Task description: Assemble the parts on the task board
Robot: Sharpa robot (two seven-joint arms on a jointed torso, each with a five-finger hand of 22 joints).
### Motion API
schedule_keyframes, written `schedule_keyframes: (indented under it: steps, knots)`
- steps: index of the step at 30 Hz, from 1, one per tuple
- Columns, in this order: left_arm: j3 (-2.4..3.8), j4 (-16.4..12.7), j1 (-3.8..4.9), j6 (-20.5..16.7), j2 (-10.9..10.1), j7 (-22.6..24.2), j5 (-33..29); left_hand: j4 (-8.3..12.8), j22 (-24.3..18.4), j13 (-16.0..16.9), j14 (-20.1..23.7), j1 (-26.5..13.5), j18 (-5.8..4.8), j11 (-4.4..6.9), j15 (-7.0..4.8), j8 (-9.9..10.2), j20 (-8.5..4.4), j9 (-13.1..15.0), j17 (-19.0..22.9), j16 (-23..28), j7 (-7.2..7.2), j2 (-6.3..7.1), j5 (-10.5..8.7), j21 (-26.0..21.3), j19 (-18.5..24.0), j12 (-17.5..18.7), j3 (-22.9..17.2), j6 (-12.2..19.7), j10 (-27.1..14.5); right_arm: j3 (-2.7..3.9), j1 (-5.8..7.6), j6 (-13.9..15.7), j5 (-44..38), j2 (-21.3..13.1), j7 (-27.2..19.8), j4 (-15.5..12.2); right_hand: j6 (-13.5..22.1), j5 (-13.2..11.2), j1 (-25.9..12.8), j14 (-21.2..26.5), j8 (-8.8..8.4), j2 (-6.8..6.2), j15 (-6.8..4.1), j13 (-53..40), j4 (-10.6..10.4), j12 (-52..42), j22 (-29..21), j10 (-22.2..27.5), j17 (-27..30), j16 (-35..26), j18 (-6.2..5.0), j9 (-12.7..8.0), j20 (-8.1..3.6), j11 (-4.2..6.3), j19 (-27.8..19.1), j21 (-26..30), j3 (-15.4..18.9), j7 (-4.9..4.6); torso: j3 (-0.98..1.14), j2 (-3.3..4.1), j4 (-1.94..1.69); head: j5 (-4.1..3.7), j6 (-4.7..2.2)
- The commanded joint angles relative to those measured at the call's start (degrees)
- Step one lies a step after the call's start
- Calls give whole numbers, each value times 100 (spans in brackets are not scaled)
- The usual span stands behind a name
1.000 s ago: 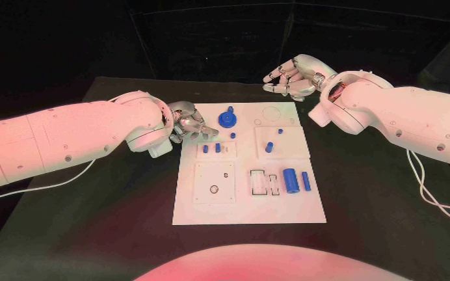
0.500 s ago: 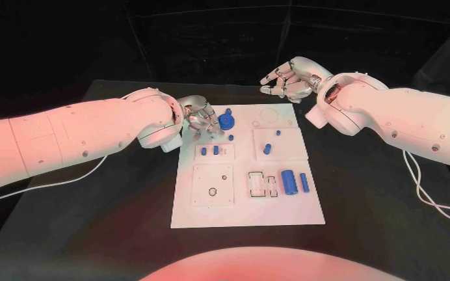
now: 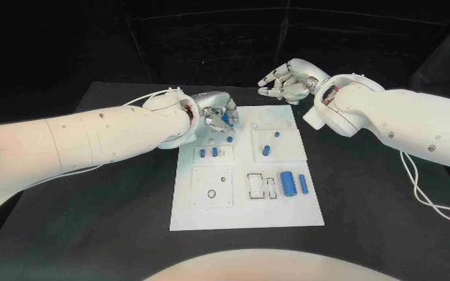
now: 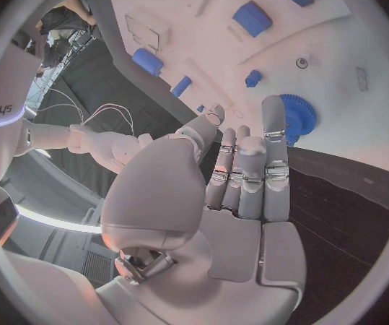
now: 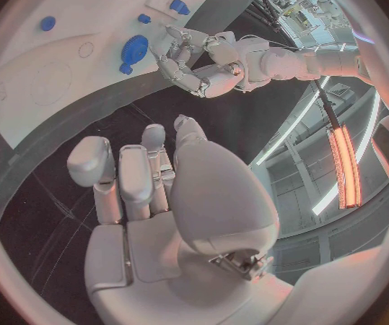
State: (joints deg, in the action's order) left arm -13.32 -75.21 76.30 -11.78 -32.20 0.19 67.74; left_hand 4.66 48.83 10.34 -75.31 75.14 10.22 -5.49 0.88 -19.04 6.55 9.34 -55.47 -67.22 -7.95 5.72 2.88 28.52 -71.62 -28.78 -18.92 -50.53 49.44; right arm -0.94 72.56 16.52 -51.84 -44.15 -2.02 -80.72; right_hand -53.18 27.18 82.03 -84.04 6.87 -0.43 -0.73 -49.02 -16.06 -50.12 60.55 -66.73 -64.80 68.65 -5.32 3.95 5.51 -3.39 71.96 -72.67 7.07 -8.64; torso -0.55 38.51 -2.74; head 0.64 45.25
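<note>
Fingers (image 4: 248,159) of the left hand (image 3: 218,110) are seen stretched out and lying close side by side, with nothing held between them; they are of silver metal with pale segmented pads. In the left wrist view their tips are reaching just beside the blue gear (image 4: 298,113), a round flat part with small teeth on its rim, but contact cannot be confirmed. In the head view this gear is mostly hidden behind the same hand, at the far left corner of the task board (image 3: 281,206).

The task board is a flat white rectangular plate with a matte surface, laid in the middle of the black desk (image 3: 375,190). Raised square panels and shallow cut-outs are seen on it. Several smooth blue parts are found there: a thick cylinder (image 3: 289,181) and a thinner one (image 3: 303,184) lying side by side near the right edge, a short peg (image 3: 267,149) on a square panel, and two small pieces (image 3: 209,153) on a panel nearer to the left hand.

The right hand (image 3: 290,81) is held above the desk beyond the far edge of the board, well apart from the parts. Its fingers (image 5: 131,177) are loosely curved and separated, and nothing is gripped by them.
</note>
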Motion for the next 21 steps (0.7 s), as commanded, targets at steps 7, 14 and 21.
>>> schedule_keyframes:
  steps: [7,14,21]
  knots:
    - [-2,251,-60,646,238,-103,1098,-16,901,-267,-666,-100,-172,80,-90,218,-81,-220,-1044,-966,62,121,0,1409,-688,131,209,-195,174,3,9,-37,-9,26,-46,5,55,23,-33,-99,24,21,-17,3,-25,-28,-4,20,-7,-18,-90,-6,-9,-9,-28,32,6,2,0,3,10,0,-2]
    - [-2,373,-103,929,313,-283,1272,-25,1222,-333,-791,-87,-246,95,-104,272,-101,-277,-1261,-1154,61,92,-1,1876,-855,153,282,-264,244,3,9,-34,-9,29,-47,12,55,25,-30,-100,25,26,-17,5,-24,-29,-1,21,-11,-16,-90,-6,-8,-8,-26,31,2,2,-2,-5,-8,-15,8]
    - [-1,466,-152,998,389,-332,1304,-21,1417,-383,-854,-44,-287,107,-114,294,-113,-312,-1360,-1248,75,27,0,2153,-946,174,287,-359,333,3,8,-31,-9,42,-53,21,55,25,-30,-100,25,26,-17,5,-24,-29,-1,21,-11,-16,-90,-6,-8,-8,-26,31,2,2,0,-5,2,-10,7]
